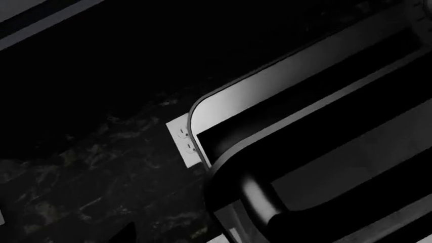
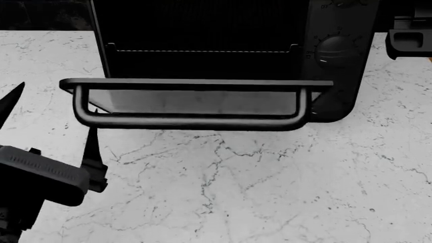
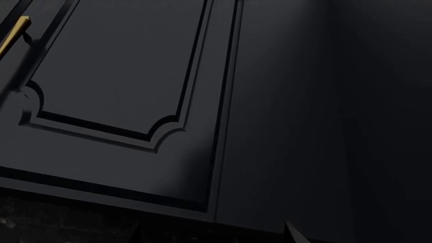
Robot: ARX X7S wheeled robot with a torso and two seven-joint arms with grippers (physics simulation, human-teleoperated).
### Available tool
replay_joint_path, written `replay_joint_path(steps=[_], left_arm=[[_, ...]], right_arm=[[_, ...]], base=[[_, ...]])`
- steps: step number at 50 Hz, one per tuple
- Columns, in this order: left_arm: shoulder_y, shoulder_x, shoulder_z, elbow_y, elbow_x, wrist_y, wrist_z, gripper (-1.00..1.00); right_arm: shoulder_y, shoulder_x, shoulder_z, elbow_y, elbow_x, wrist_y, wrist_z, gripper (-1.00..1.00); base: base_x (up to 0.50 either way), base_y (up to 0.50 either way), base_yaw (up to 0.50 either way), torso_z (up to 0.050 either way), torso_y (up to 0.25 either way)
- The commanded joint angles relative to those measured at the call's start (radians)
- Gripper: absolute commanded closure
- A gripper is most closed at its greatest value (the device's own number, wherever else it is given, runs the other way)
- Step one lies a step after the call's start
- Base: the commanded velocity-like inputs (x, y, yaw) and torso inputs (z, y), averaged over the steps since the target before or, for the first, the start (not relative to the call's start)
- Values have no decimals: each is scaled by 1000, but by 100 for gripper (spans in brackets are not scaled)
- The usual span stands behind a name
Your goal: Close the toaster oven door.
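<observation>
While the toaster oven (image 2: 223, 45) stands at the back of the white marble counter (image 2: 270, 187), its door (image 2: 196, 96) hangs partly open toward the robot, tilted up at a slant, with the bar handle (image 2: 192, 121) running left to right along the near edge. Beside the oven's right are a black object (image 2: 410, 38), partly out of frame, and behind its left a wall outlet (image 1: 187, 142); a dark cabinet door (image 3: 121, 101) with a gold handle (image 3: 13, 33) fills the right wrist view. Left gripper (image 2: 50, 116) sits near the handle's left end with fingers (image 2: 92, 147) spread, touching nothing; the right gripper's state cannot be told.
</observation>
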Motion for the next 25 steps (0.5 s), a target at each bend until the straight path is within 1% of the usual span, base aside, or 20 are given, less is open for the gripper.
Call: replay_joint_path(steps=[1, 5, 12, 18, 25], left_arm=[[-79, 169, -9, 167, -30, -87, -90, -100], [-130, 211, -2, 85, -53, -104, -81, -100], [-242, 260, 20, -75, -60, -114, -52, -100], [-316, 275, 46, -203, -47, -98, -25, -100], [-398, 310, 35, -389, -17, -41, -71, -100]], right_arm=[[2, 16, 18, 0, 59, 0, 38, -100], [8, 22, 23, 1, 80, 3, 52, -100], [31, 35, 38, 1, 121, 20, 70, -100], [21, 47, 50, 1, 148, 13, 91, -100], [17, 60, 65, 0, 188, 12, 115, -100]], base=[[0, 0, -6, 0, 0], [-2, -2, -3, 0, 3], [0, -3, -4, 1, 3], [-2, -1, -2, 0, 3], [0, 0, -1, 1, 1]])
